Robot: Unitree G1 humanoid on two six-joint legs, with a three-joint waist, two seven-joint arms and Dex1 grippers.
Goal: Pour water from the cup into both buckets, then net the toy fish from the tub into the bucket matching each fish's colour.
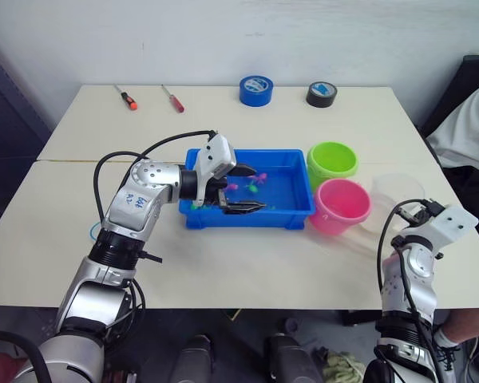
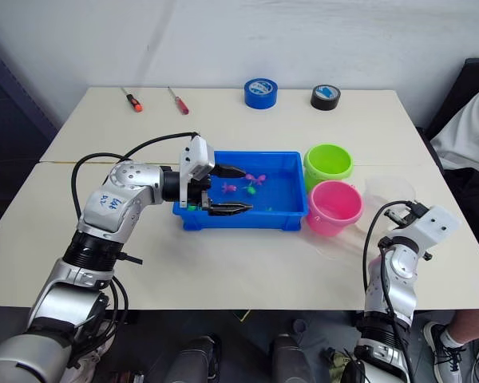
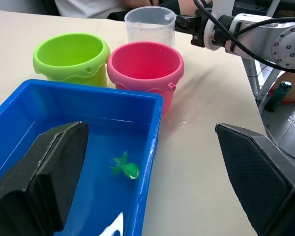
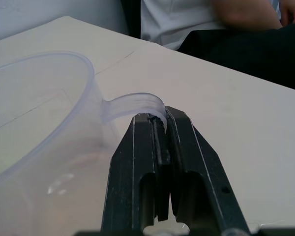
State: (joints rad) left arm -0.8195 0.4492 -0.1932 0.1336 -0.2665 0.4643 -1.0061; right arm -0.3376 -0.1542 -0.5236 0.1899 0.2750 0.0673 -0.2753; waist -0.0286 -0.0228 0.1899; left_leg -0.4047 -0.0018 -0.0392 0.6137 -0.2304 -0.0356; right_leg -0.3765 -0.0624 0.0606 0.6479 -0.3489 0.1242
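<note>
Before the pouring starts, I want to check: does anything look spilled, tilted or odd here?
Nothing stands out. The bright blue plastic tub, lime green bucket, pink bucket and clear plastic cup stand upright. The right claw is shut on the cup's handle; the left claw hangs open at the tub.

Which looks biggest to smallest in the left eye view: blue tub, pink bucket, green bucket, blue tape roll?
1. Shallow rectangular blue plastic tub, clearly largest.
2. Round pink plastic bucket and round lime green plastic bucket: too alike to rank; pink sits nearer the camera.
3. Blue tape roll, smallest, though farthest away.

Workshop-like room: screwdrivers (image 1: 150,98), tape rolls (image 1: 256,90) on table (image 1: 80,223).
</note>
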